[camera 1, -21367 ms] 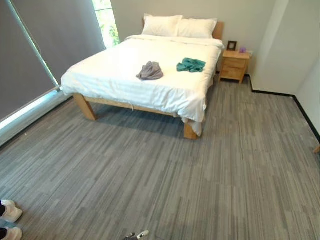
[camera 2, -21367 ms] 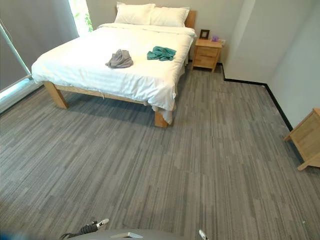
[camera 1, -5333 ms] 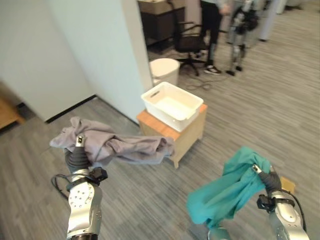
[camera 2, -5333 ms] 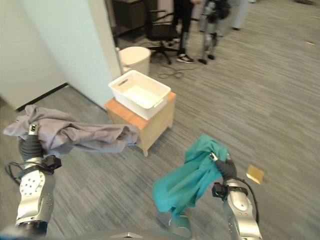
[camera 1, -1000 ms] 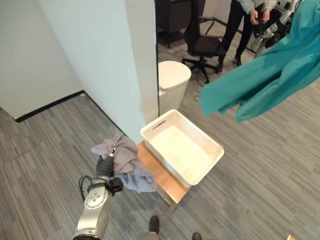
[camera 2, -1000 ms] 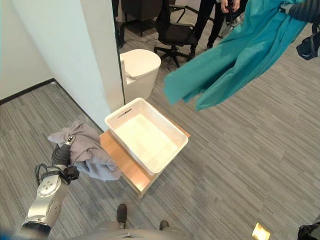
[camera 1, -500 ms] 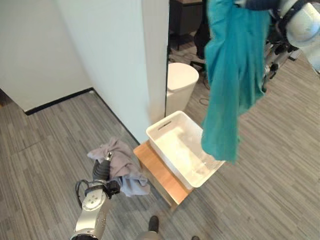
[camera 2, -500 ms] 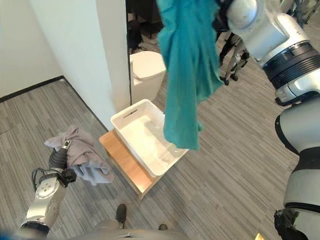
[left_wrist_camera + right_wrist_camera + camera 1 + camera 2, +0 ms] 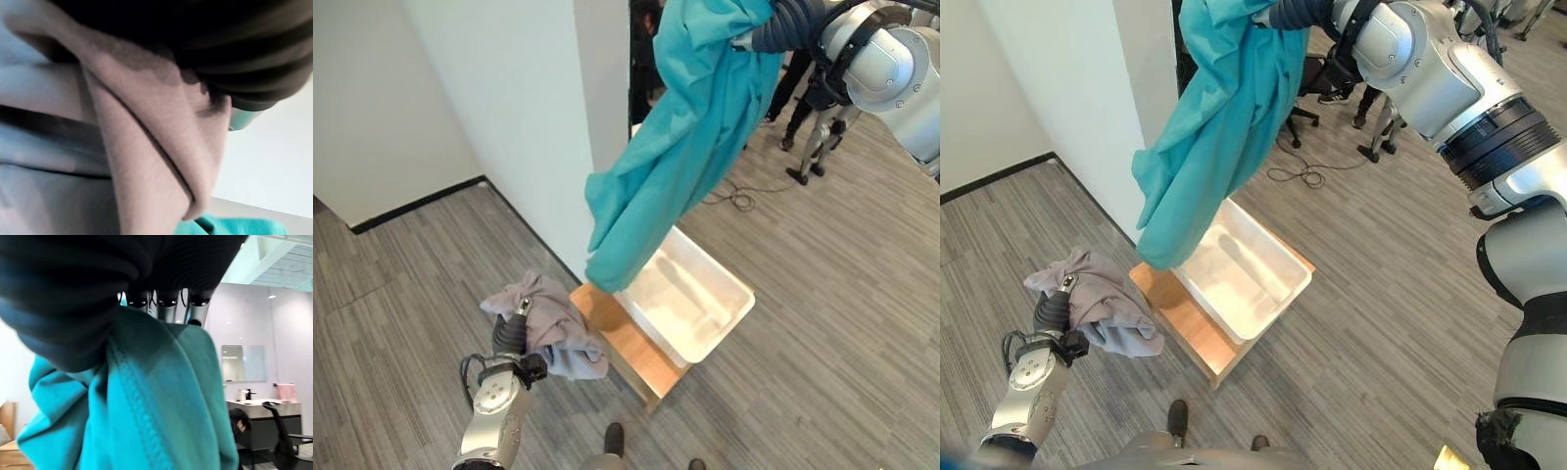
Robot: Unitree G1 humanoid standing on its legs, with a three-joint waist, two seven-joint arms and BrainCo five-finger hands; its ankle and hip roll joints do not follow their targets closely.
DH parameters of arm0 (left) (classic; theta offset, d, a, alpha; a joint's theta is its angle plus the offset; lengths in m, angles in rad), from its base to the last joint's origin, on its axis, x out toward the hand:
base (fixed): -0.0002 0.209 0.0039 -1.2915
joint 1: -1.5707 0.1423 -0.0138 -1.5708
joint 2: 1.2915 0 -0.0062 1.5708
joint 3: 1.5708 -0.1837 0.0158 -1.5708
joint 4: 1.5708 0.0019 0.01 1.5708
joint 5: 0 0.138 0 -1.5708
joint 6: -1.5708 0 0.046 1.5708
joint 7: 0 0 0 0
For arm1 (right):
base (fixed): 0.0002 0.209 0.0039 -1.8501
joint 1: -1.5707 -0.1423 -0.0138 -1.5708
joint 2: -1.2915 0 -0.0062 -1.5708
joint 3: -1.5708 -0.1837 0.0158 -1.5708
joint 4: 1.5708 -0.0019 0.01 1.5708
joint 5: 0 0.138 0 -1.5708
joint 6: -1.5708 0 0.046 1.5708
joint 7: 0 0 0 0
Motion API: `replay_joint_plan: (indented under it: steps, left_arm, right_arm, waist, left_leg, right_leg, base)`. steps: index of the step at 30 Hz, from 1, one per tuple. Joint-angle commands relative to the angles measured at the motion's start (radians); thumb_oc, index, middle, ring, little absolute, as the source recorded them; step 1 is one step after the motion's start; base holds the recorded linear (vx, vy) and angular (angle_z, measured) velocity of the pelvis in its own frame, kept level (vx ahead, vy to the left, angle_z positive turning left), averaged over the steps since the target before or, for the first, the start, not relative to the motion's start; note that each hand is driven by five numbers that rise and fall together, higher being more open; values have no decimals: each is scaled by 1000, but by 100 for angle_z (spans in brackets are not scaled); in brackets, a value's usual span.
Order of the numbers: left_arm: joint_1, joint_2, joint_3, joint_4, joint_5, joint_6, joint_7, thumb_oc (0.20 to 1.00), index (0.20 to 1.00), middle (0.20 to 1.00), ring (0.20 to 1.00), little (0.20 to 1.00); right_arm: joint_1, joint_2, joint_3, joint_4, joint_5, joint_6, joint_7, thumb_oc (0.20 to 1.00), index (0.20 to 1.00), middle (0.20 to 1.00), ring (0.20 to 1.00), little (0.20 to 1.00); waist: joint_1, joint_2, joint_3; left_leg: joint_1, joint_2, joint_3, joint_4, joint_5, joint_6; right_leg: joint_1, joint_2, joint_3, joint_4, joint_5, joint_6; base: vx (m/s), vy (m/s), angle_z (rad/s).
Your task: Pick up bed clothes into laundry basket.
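Both garments in my hands, basket empty.
My right hand grips the teal garment high above the white basket; my left hand clutches the grey garment beside it. Neither is dropped in yet.

Silver-grey arms, black-banded joints, dark ribbed wrist covers, silver fingers with dark tips.

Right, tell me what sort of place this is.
Probably an office or lab corner rather than a home: grey carpet floor, a white partition wall, an office chair and a person's legs behind. A white laundry basket sits on a small wooden stand.
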Motion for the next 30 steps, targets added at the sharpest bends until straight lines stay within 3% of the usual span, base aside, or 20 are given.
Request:
replay_joint_plan:
  steps: [1,18,24,30]
  left_arm:
    - [-25,50,54,-113,-4,-91,6,200,200,200,200,200]
    - [-32,38,64,-170,13,-92,17,200,200,200,200,200]
    - [-28,30,60,-170,19,-89,17,200,200,200,200,200]
    - [-31,24,43,-174,15,-87,10,200,200,200,200,200]
  right_arm:
    - [-32,-56,-23,54,-46,11,-22,200,200,200,200,200]
    - [166,-25,-104,-194,-64,5,70,200,200,200,200,200]
    - [258,-19,-148,-181,-65,8,80,200,200,200,200,200]
    - [408,61,-178,-17,-173,26,81,200,200,200,200,200]
  waist:
    - [28,3,-45]
    - [32,15,-21]
    - [32,21,-12]
    - [46,37,2]
  left_leg:
    - [79,25,37,6,-102,-36]
    - [66,16,33,6,-103,-29]
    - [63,13,34,6,-104,-27]
    - [57,9,31,6,-105,-23]
  right_leg:
    - [-107,-23,24,37,116,51]
    - [-119,-28,21,40,112,50]
    - [-125,-31,21,42,113,51]
    - [-131,-34,20,45,111,51]
  base:
    - [0,0,0]
    - [0,0,0]
    - [0,0,0]
    - [0,0,0]
